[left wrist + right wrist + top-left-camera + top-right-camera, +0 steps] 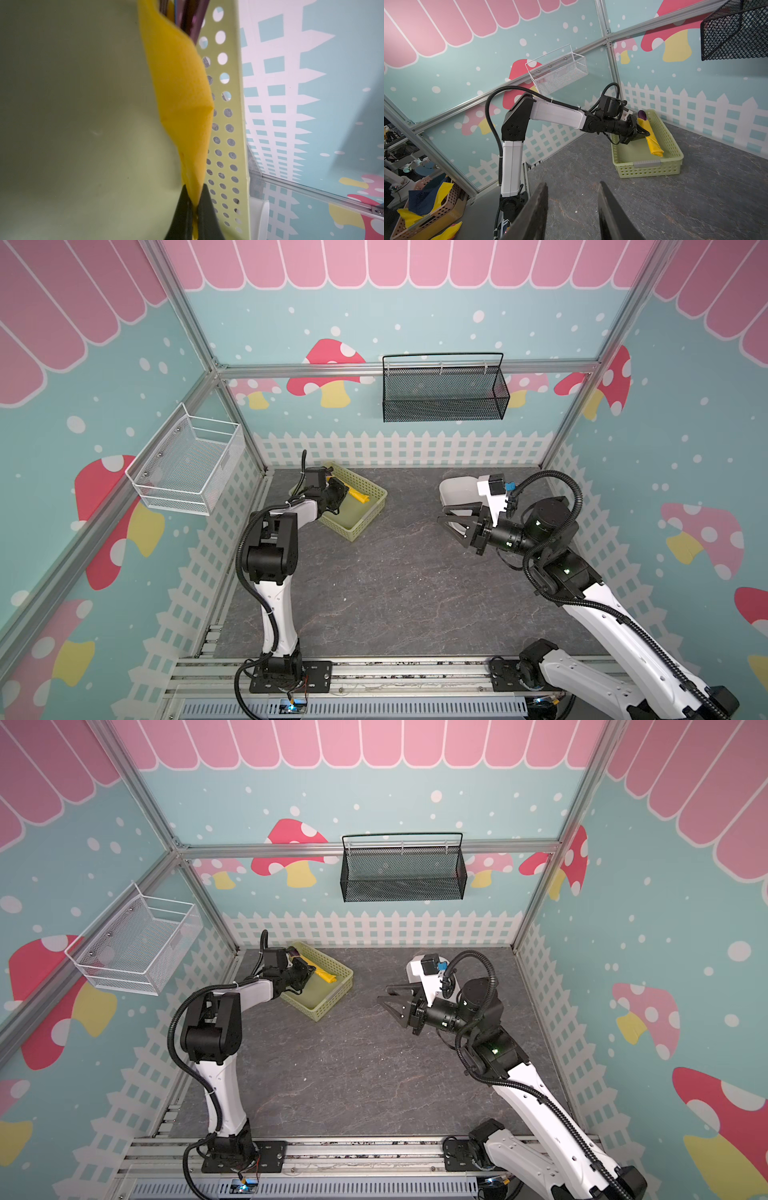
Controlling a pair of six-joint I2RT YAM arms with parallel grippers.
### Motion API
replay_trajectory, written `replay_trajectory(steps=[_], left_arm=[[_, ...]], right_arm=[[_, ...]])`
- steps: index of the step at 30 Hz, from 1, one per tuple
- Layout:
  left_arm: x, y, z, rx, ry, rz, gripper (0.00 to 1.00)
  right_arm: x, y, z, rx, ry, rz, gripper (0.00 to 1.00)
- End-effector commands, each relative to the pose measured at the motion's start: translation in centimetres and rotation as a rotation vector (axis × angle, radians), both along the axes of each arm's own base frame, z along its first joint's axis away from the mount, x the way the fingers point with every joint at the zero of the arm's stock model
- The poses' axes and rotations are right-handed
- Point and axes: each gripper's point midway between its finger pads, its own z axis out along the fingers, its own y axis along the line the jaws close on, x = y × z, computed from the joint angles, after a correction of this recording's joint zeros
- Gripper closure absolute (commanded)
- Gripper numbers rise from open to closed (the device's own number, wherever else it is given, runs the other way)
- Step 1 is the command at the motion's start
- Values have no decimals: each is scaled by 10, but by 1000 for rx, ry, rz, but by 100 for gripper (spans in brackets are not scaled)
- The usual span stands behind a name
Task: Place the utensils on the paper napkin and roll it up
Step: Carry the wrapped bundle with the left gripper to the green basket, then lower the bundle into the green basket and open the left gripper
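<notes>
left gripper [194, 199]: jaws closed tight on a fold of the paper napkin [182, 87], the yellow paper pinched between both black fingers. in both top views this gripper [340, 495] reaches into the pale green basket [372, 514] at the far left of the table [395, 593].

the paper napkin [654, 143]: rolled into a tube and lying inside the basket [648, 170] along one perforated side wall. in the right wrist view the left gripper [644, 133] holds it partway along its length, and the free end lies low, near the basket floor.

the utensils [193, 18]: wrapped inside the roll, with only dark purple ends showing at its open mouth. in the right wrist view a round purple spoon bowl [642, 114] sticks out at the basket's far corner. the fork and the knife cannot be told apart.

right gripper [441, 515]: jaws partly apart with nothing between them – bare table shows through the gap [572, 185]. it hangs above the table on the right side, well apart from the basket, its fingers pointing toward it.
</notes>
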Motion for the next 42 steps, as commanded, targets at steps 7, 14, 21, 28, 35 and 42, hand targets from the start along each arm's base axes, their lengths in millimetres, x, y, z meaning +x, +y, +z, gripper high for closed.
replay_trajectory(steps=[7, 14, 21, 28, 35, 42], left_arm=[[22, -3, -10, -42, 4, 48, 100], [19, -8, -29, -63, 47, 62, 100], [11, -6, -48, -53, 133, 84, 100], [-1, -5, -67, -26, 231, 83, 100], [-13, -2, -76, 19, 307, 85, 100], [-21, 3, -78, 67, 395, 93, 96]], right_arm=[[-2, -4, 10, 5, -43, -11, 58], [-2, -4, 8, 4, -40, -14, 58], [-2, -5, 5, 1, -38, -16, 58], [-3, -6, 5, 3, -37, -20, 58], [-2, -5, 5, 3, -36, -21, 58], [-2, -6, 6, 7, -34, -23, 58]])
